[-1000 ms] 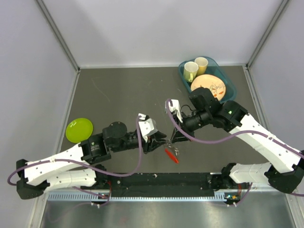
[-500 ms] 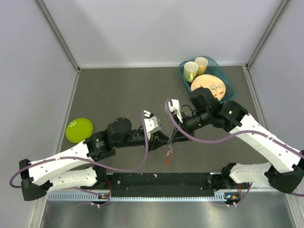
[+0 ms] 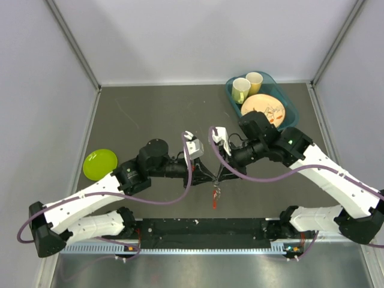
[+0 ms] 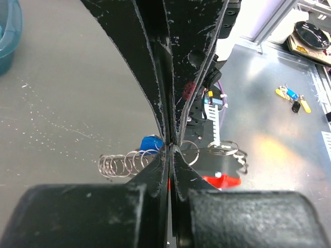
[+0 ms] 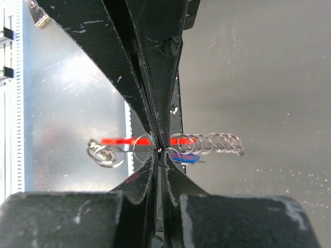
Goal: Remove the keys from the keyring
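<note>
At the left of the overhead view a green plate [image 3: 99, 164] lay on the dark grey table [image 3: 144, 114], close beside the left arm. The left gripper [image 3: 209, 177] reached in toward the centre of the frame, its jaws pressed together on the keyring [image 4: 124, 164]. The ring's thin wire was drawn out into a row of silver loops. In the left wrist view the fingertips met right on that wire, with loops showing on either side of them.

The keys [image 3: 215, 197] hung just below that meeting point, in the lower middle of the overhead frame. The blue-headed key [image 4: 150, 143] sat just beside the pinched fingertips. The red-headed key [image 4: 221, 180] showed lower and to the right in that wrist view.

The right gripper [image 3: 220, 176] came in from the right to the same spot, tip to tip with the left one. It too was clamped tight on the keyring's wire, as the right wrist view showed.

At the upper right of the overhead frame a teal bin [image 3: 230, 93] held two yellow cups [image 3: 241, 90] and an orange plate [image 3: 264, 107]. In the upper right of the left wrist view a second bunch of keys [image 4: 291, 97] lay on a metal surface.
</note>
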Controlling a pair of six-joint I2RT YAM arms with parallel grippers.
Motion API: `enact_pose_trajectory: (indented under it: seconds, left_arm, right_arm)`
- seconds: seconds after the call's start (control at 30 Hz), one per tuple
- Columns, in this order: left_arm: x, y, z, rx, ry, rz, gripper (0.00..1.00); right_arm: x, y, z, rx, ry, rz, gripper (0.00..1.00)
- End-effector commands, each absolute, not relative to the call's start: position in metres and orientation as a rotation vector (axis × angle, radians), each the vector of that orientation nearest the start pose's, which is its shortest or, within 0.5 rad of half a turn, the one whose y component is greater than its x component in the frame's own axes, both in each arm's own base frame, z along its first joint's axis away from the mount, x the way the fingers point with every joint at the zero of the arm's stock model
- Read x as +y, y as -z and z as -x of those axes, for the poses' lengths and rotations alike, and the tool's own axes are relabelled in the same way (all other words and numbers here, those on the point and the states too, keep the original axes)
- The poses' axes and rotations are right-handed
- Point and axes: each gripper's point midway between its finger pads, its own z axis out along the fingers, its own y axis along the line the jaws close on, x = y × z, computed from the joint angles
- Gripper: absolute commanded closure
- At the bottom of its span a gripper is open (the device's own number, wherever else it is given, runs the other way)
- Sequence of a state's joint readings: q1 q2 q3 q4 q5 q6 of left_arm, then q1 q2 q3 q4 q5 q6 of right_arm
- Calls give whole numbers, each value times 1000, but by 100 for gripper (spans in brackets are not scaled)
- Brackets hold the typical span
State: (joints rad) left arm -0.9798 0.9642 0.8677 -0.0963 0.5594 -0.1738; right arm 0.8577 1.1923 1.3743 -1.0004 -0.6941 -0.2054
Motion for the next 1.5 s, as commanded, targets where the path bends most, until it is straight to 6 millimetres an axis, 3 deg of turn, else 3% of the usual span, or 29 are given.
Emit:
enact_pose_trajectory:
  seconds: [0.0, 0.2, 0.33, 0.53, 0.57, 0.6, 0.63, 0.73, 0.9, 0.97, 1.07, 1.17, 1.2, 1.3, 1.33, 1.37, 1.43, 1.47]
  left_arm:
    - [-335, -295, -98, 1489, 1328, -1176, 100]
    - [-329, -305, -112, 1461, 1248, -1082, 100]
    - [-325, -316, -123, 1414, 1205, -1006, 100]
    - [-316, -323, -128, 1352, 1155, -965, 100]
    - [-314, -325, -132, 1338, 1135, -936, 100]
    - [-309, -339, -132, 1277, 1130, -906, 100]
    - [-306, -335, -134, 1273, 1115, -890, 100]
    - [-295, -353, -138, 1183, 1085, -810, 100]
    - [-277, -380, -139, 1055, 1068, -699, 100]
    - [-273, -385, -140, 1019, 1068, -659, 100]
    - [-269, -391, -137, 972, 1087, -630, 100]
    - [-263, -392, -134, 936, 1112, -582, 100]
    - [-256, -403, -131, 888, 1122, -551, 100]
    - [-245, -411, -125, 822, 1142, -505, 100]
    - [-244, -412, -124, 815, 1151, -500, 100]
    - [-243, -414, -123, 808, 1155, -497, 100]
    - [-243, -419, -121, 803, 1165, -498, 100]
    - [-243, -420, -119, 798, 1172, -501, 100]
  right_arm:
    - [289, -308, -93, 1717, -1200, 1517, 100]
    - [287, -314, -109, 1769, -1118, 1364, 98]
    - [279, -319, -121, 1805, -1036, 1231, 75]
    - [257, -338, -131, 1803, -957, 1020, 61]
    - [255, -340, -132, 1810, -955, 984, 60]
    - [252, -338, -133, 1808, -947, 965, 59]
    - [246, -344, -133, 1778, -937, 929, 59]
    - [249, -342, -133, 1685, -967, 906, 59]
    - [265, -334, -122, 1562, -1103, 928, 62]
    - [272, -326, -121, 1562, -1143, 935, 63]
    - [280, -329, -123, 1520, -1158, 956, 64]
    - [276, -337, -134, 1458, -1068, 954, 62]
    - [274, -339, -140, 1445, -1031, 935, 61]
    - [273, -355, -143, 1338, -1005, 920, 60]
    - [272, -369, -142, 1270, -1009, 900, 57]
    - [272, -365, -141, 1251, -1001, 911, 56]
    - [271, -381, -142, 1143, -986, 893, 52]
    - [272, -378, -144, 1114, -946, 925, 51]
